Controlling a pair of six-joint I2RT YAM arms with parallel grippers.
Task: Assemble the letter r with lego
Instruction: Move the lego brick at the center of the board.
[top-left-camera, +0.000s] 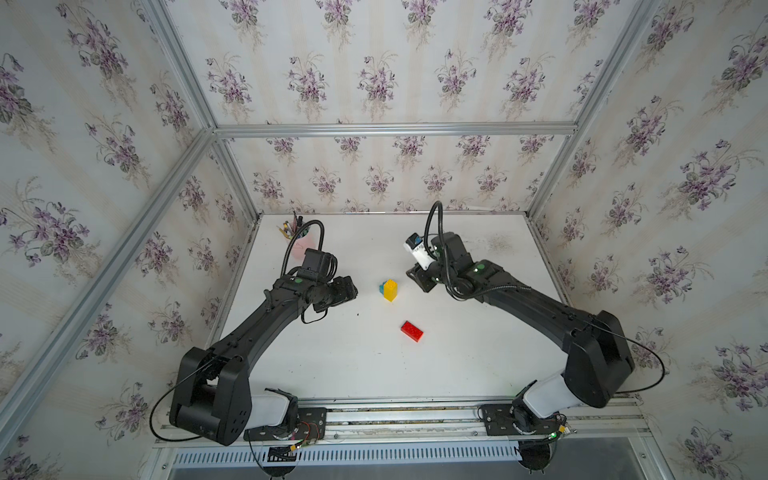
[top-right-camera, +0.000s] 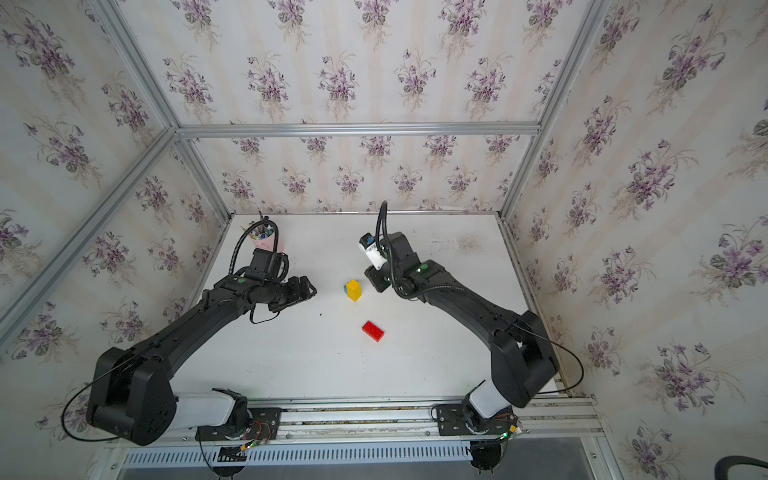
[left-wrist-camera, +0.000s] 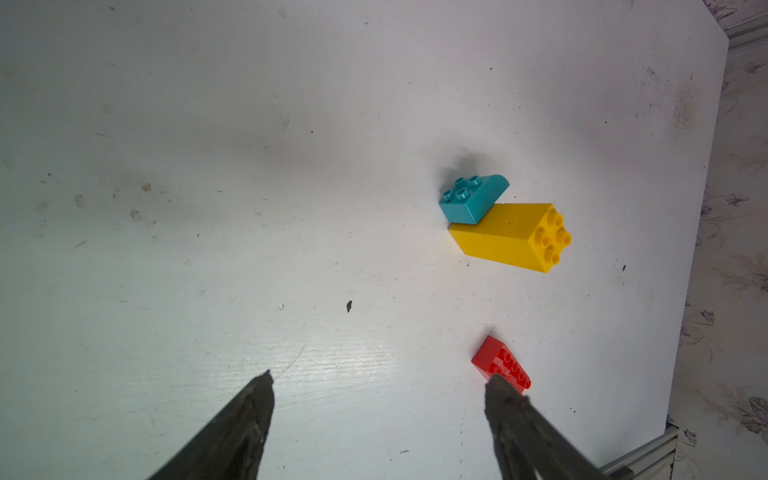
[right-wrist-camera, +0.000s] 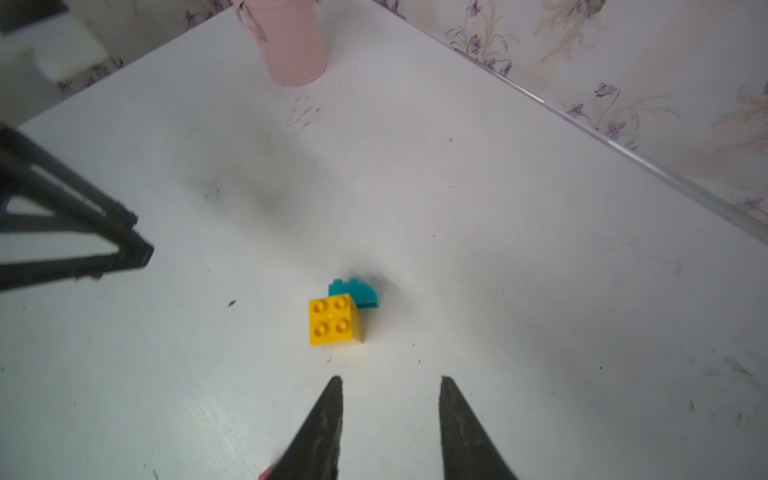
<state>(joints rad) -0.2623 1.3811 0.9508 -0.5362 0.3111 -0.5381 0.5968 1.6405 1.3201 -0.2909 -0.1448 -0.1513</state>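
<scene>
**Mid-assembly.** Yellow bar (top-left-camera: 390, 289), two bricks stacked, upright near the middle of the table (top-left-camera: 374, 374). Teal brick (top-left-camera: 382, 287) touching its base on the left side, studs facing sideways; joined or merely abutting, not discernible. Red brick (top-left-camera: 412, 331) flat and alone, apart from the bar, toward the front edge. Pink cup (right-wrist-camera: 291, 41) in the far left corner, uninvolved.

**Step in hand, by judgement:** bringing both grippers in on the yellow bar and teal brick. The red brick likely comes later, with a descent over it, jaws squared to its long sides, and a firm grasp. Then a stud-aligned press onto the bar's top, with the other arm steadying the bar against toppling.

**Left gripper** (left-wrist-camera: 380, 378): jaws wide apart, nothing between them, hovering left of the bar, touching nothing.

**Right gripper** (right-wrist-camera: 390, 380): jaws parted moderately, narrower than the left, empty, poised just right of the bar and clear of it.
</scene>
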